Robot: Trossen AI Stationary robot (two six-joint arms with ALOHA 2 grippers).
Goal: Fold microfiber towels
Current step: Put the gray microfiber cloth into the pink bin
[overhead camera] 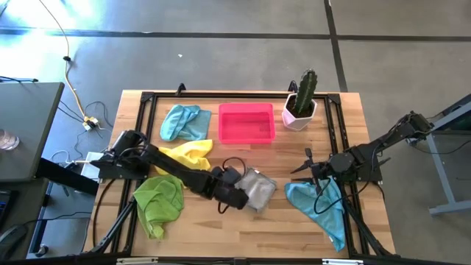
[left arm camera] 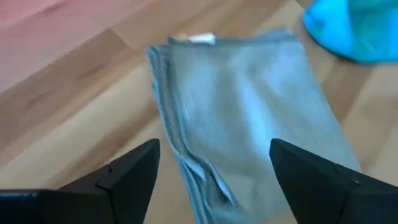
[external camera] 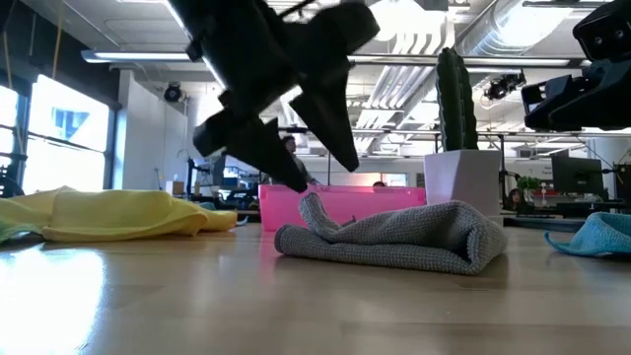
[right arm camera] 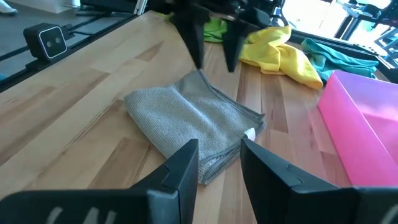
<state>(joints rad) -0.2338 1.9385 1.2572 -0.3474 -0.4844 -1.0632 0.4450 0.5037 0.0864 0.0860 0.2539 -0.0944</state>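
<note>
High view: I see my left gripper (overhead camera: 246,193) spread wide at the folded grey towel's (overhead camera: 260,188) edge; right gripper (overhead camera: 307,168) half-parted, empty.

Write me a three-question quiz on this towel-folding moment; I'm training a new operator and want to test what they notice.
1. True or false: the left gripper has its fingers open over the grey towel.
2. Which item stands nearest the pink tray? A) cactus pot B) green towel C) grey towel
3. Fill in: beside the right gripper, at the table's right edge, lies a ____ towel.

Key: 1 true; 2 A; 3 blue.
</note>
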